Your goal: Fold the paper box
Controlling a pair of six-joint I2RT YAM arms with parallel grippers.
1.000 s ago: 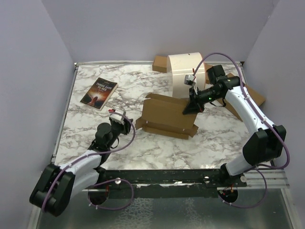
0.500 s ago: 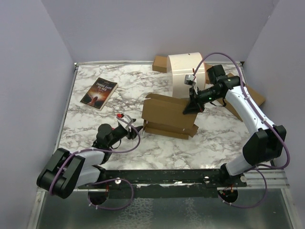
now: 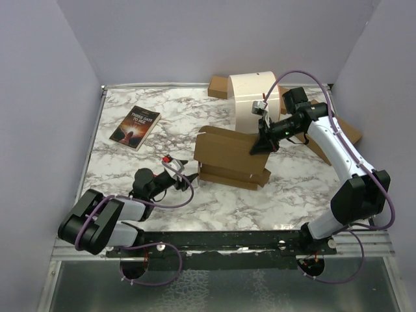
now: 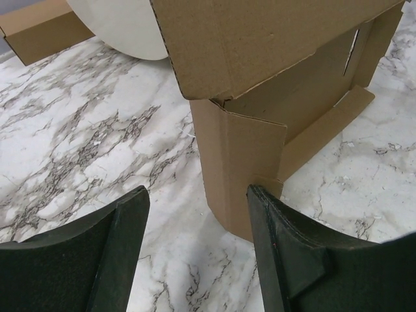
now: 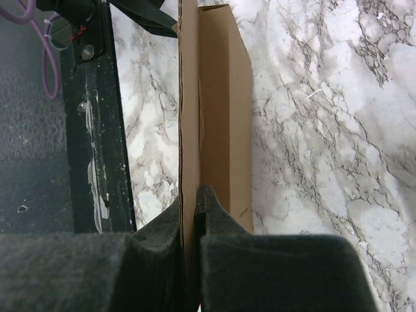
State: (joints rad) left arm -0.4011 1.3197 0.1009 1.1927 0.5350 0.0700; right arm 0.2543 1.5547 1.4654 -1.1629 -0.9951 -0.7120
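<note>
The paper box (image 3: 231, 156) is plain brown cardboard, partly folded, in the middle of the marble table (image 3: 162, 123). My right gripper (image 3: 258, 148) is shut on the right edge of its raised panel and holds it up; the right wrist view shows the panel (image 5: 189, 117) edge-on between the pads. My left gripper (image 3: 184, 179) is open and a little above the table, just left of the box's near-left corner. In the left wrist view that side flap (image 4: 237, 162) stands upright just ahead of the gap, close to the right finger (image 4: 286, 253).
A book (image 3: 135, 126) lies at the back left. A white roll (image 3: 253, 101) and thicker brown cardboard pieces (image 3: 218, 86) stand at the back, more cardboard (image 3: 344, 130) at the right. The black base rail (image 3: 227, 240) runs along the near edge.
My left gripper has reached right, up to the box's near-left corner. My right gripper has kept its hold, and the box has shifted only slightly.
</note>
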